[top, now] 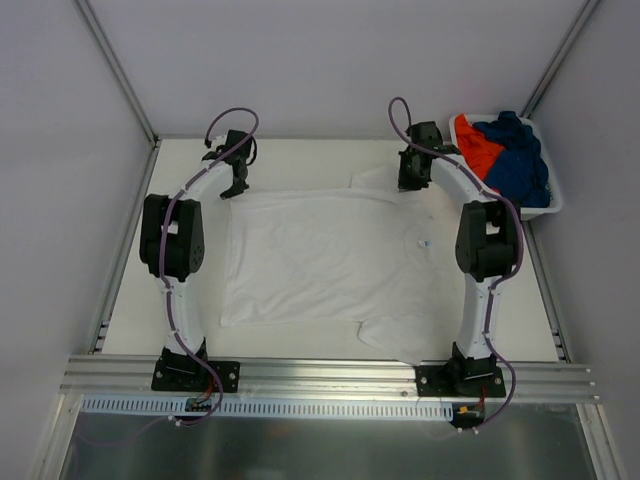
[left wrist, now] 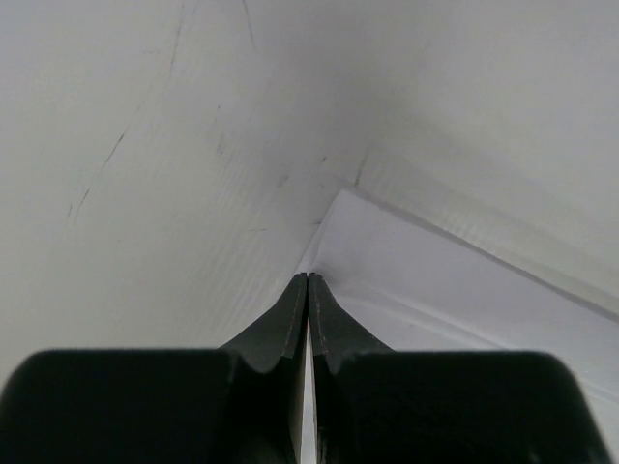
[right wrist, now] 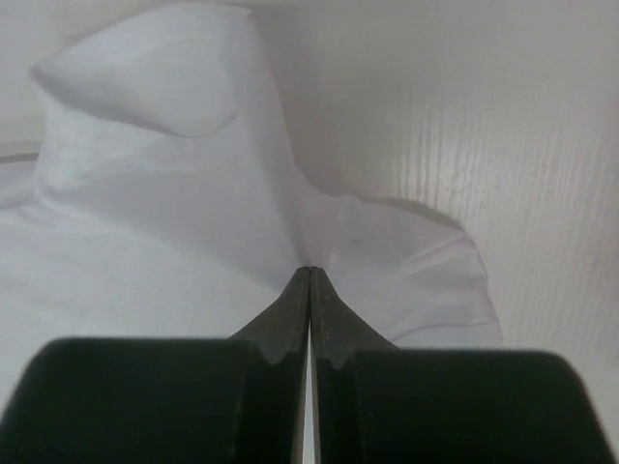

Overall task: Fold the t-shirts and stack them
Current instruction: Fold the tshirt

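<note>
Reaching from the near edge, both arms bend at the elbow and stretch toward the far side of the counter, wrists tipped down. The left hand has its fingers pressed together at the far-left corner of the white t-shirt; I cannot tell whether any cloth is caught. The right hand is clamped on a pucker of that shirt by its far sleeve. The shirt lies spread flat mid-counter. The orange t-shirt and dark blue t-shirt sit heaped in the white basket at the far-right corner.
</note>
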